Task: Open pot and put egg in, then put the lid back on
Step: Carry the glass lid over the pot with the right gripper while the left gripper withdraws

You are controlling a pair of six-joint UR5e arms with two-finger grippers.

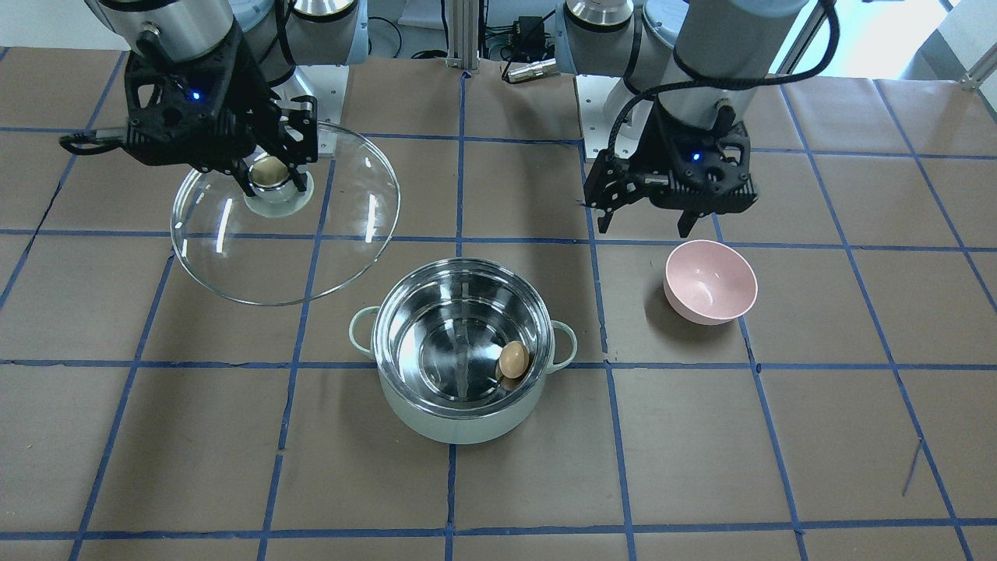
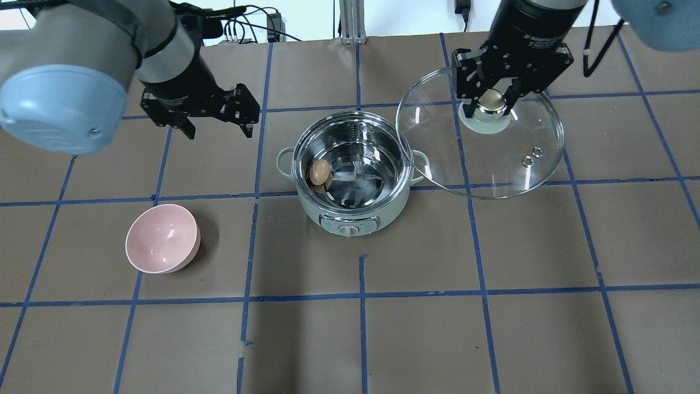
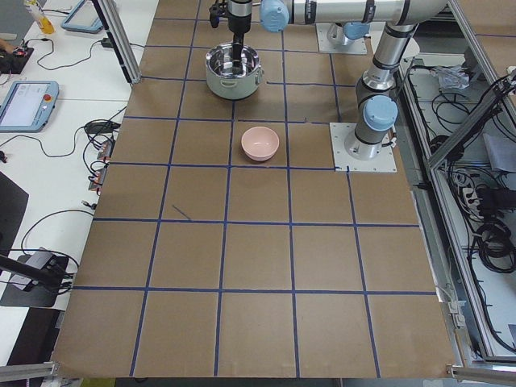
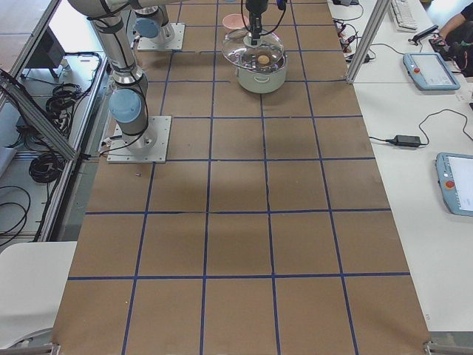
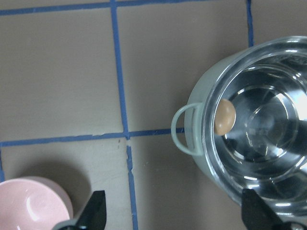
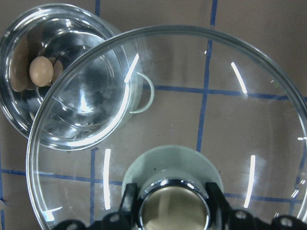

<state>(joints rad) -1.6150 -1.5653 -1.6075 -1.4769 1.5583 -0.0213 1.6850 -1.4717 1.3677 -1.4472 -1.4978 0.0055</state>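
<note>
- The pot [image 2: 383, 210] stands uncovered at mid-worktop.
- The lid [image 2: 508, 164] hangs lifted just beside the pot, toward the worktop's right end.
- The right gripper [image 2: 490, 101] is clamped on the lid's knob [image 6: 173, 207].
- The left gripper [image 2: 219, 127] hovers toward the left end, jaws spread wide, holding nothing.
- The pink bowl [image 2: 161, 238] sits nearer the left end.
- The egg [image 2: 319, 171] lies inside the pot, against its left wall.

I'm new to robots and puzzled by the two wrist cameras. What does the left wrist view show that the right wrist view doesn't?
Only the left wrist view shows the pink bowl, in its lower left corner. Only the right wrist view shows the glass lid, gripped by its knob in the right hand. Both show the open pot with the egg inside.
</note>
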